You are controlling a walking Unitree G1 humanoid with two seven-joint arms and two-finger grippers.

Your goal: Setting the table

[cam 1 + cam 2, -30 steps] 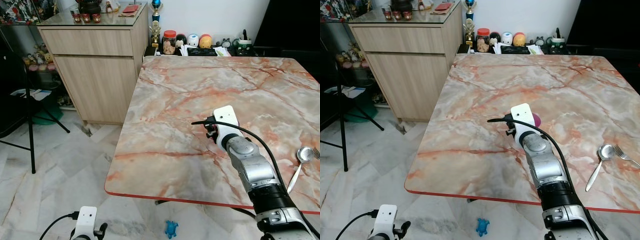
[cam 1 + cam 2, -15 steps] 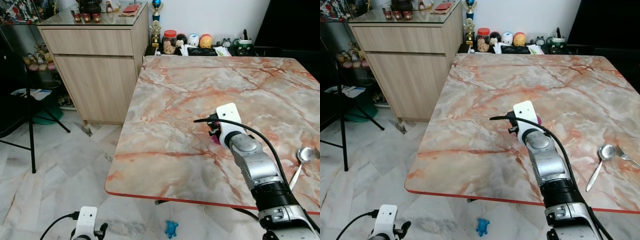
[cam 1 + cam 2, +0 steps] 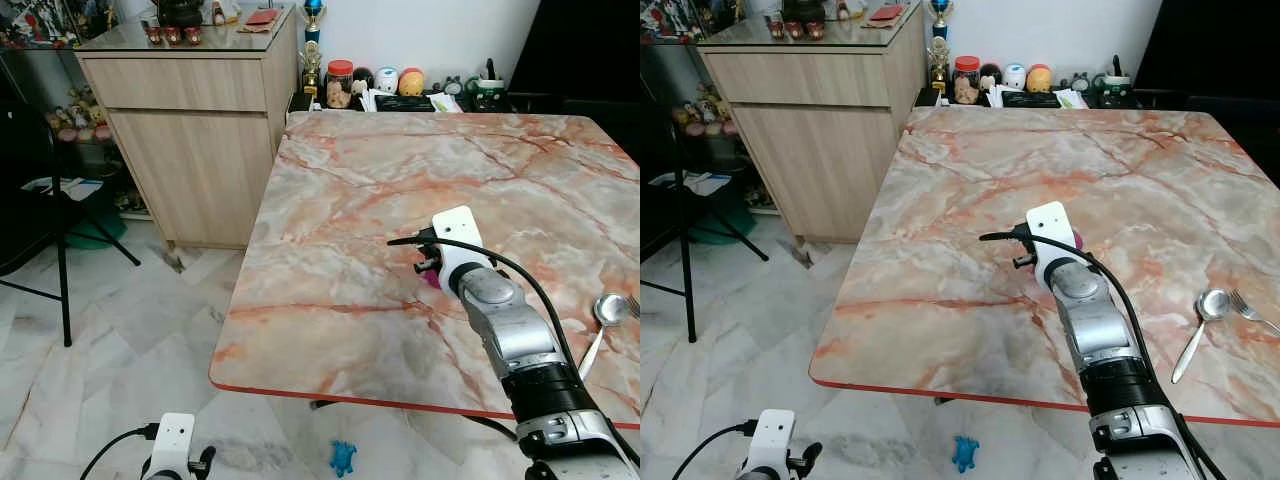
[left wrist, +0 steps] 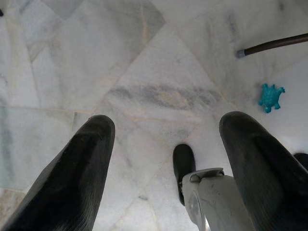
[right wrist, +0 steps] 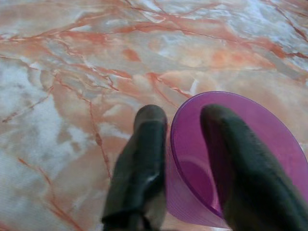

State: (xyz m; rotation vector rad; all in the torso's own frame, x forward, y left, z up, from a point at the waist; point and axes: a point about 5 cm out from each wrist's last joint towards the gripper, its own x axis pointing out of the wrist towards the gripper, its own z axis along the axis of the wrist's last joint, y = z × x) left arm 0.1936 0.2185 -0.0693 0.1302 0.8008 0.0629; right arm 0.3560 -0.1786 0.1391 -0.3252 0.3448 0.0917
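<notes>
– So, what has the right gripper (image 5: 180, 159) got?
– Nothing yet: it straddles the purple cup's rim, one finger inside, one outside, over the marble table (image 3: 330, 200).
– And the spoon (image 3: 1198, 325)?
– Well off to its right, near the edge.

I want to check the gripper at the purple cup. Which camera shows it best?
The right wrist view: the purple cup sits large there, its rim between the right gripper's still-parted jaws, one finger inside and one outside. In the eye views, just a purple sliver peeks from behind the wrist over the marble table.
</notes>
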